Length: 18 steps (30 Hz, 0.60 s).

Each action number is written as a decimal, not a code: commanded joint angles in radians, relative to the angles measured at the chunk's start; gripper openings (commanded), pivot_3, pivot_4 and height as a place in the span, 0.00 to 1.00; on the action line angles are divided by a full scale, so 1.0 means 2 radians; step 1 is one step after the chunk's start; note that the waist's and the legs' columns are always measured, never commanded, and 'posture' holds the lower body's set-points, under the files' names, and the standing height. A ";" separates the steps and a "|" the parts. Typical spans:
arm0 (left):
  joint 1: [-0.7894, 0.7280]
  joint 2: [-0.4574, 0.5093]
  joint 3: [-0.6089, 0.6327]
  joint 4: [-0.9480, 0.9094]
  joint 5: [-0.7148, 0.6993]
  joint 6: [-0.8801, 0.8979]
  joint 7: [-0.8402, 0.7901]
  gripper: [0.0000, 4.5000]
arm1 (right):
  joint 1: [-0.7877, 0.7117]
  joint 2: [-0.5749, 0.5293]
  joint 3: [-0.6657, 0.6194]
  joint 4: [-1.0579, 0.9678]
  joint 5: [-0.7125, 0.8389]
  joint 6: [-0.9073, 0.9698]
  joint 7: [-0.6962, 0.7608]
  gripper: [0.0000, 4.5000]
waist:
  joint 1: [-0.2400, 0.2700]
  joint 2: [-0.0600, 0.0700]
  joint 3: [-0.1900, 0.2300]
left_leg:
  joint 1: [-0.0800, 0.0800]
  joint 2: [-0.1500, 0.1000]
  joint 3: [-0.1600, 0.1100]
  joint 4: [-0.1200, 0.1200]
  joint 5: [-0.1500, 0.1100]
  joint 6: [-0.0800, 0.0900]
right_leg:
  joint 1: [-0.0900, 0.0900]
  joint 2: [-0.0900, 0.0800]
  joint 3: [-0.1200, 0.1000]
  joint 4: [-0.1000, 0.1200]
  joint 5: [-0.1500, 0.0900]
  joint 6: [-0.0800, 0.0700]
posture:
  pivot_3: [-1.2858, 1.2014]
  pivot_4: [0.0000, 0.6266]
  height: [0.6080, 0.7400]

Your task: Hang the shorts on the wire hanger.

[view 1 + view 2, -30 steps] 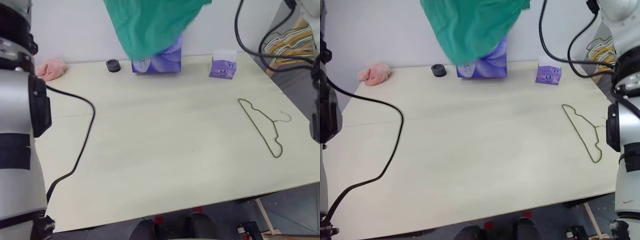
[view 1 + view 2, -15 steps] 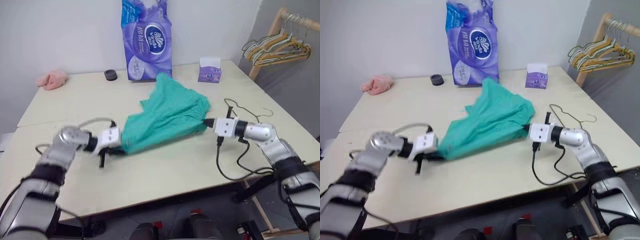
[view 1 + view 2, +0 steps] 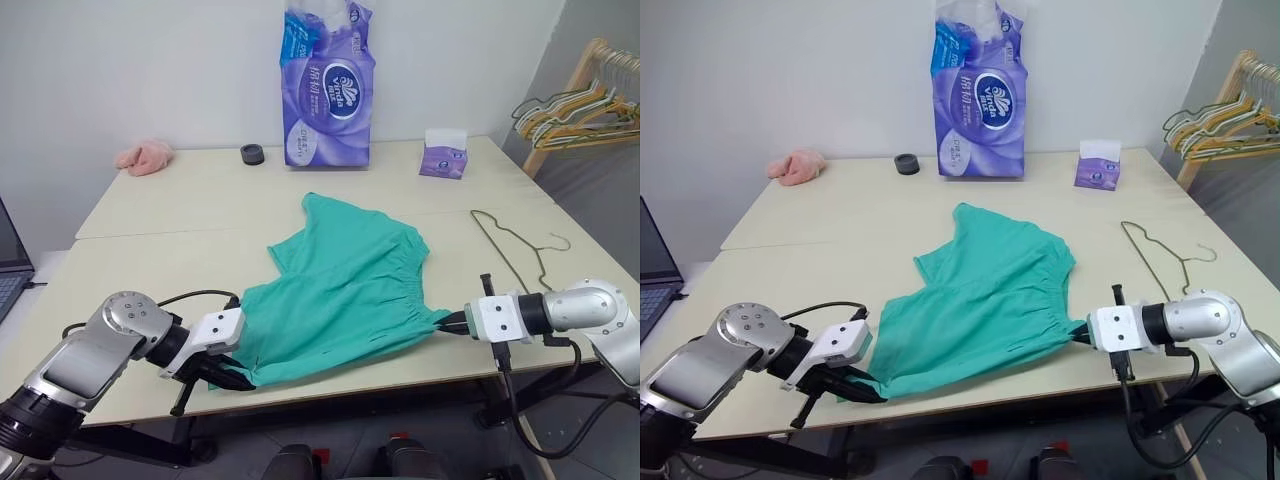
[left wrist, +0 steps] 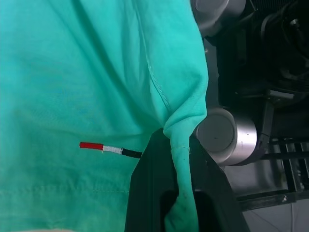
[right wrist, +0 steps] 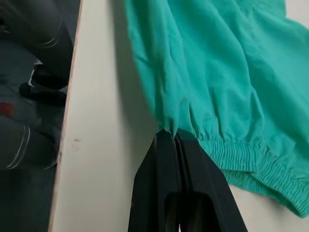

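- The shorts (image 3: pixel 345 295) lie spread out flat on the near half of the table (image 3: pixel 180 215), with one leg pointing toward the far side and the gathered elastic waistband running along the robot's right side.
- The left gripper (image 3: pixel 238 381) is clenched on a corner of the shorts at the near table edge; in the left wrist view a fold of teal hem (image 4: pixel 181 169) is pinched between its black fingers (image 4: pixel 149 183).
- A small red, white and black tag (image 4: pixel 108 148) sits on the cloth just beside those fingers.
- The right gripper (image 3: pixel 447 322) is clenched on the near end of the waistband; the right wrist view shows its two black fingers (image 5: pixel 166 179) pressed together with a bit of gathered cloth caught at their tips.
- The wire hanger (image 3: pixel 512 252) lies flat on the table on the robot's right, apart from the shorts, with its hook toward the right edge.
- At the far side of the table stand a tall purple tissue pack (image 3: pixel 328 85) and a small purple tissue box (image 3: pixel 445 155).
- A small black ring-shaped thing (image 3: pixel 252 154) and a pink cloth lump (image 3: pixel 146 157) lie left of the pack.
- A wooden rack holding bunched hangers (image 3: pixel 575 100) stands beyond the table's far right corner.
- The corner of a laptop (image 3: pixel 12 265) shows at the left.
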 commanded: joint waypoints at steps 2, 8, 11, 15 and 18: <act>0.000 -0.002 0.006 -0.021 -0.009 0.008 0.005 0.00 | 0.014 -0.008 -0.022 -0.026 -0.004 0.014 0.002 0.01 | 0.000 0.000 0.000 | 0.000 0.000 0.000 0.000 0.000 0.000 | 0.000 0.000 0.000 0.000 0.000 0.000 | 0.52 0.08 1.00; 0.017 -0.009 0.009 -0.063 -0.038 0.048 0.016 0.00 | 0.046 -0.023 -0.029 -0.047 0.003 0.022 0.019 0.01 | -0.001 0.000 0.000 | 0.000 0.000 0.000 0.000 0.000 0.000 | 0.000 0.000 0.000 0.000 0.000 0.000 | 0.52 0.08 1.00; 0.026 -0.007 0.011 -0.084 -0.051 0.064 0.020 0.00 | 0.049 -0.027 -0.028 -0.052 0.006 0.028 0.031 0.01 | -0.002 0.000 0.000 | 0.000 0.000 0.000 0.000 -0.001 0.000 | 0.000 0.000 0.000 -0.001 0.000 0.000 | 0.52 0.08 1.00; 0.034 -0.004 0.012 -0.098 -0.063 0.075 0.024 0.00 | 0.050 -0.028 -0.028 -0.053 0.004 0.025 0.038 0.01 | -0.001 0.000 0.000 | 0.000 0.001 0.000 -0.001 -0.001 0.000 | 0.000 0.001 0.000 -0.002 0.000 0.000 | 0.52 0.09 1.00; 0.041 0.004 0.009 -0.107 -0.068 0.078 0.019 0.00 | 0.056 -0.034 -0.024 -0.056 0.003 0.034 0.050 0.01 | -0.001 0.000 0.000 | 0.000 0.001 0.000 -0.001 -0.001 0.000 | 0.000 0.001 0.000 -0.003 0.000 0.000 | 0.52 0.09 1.00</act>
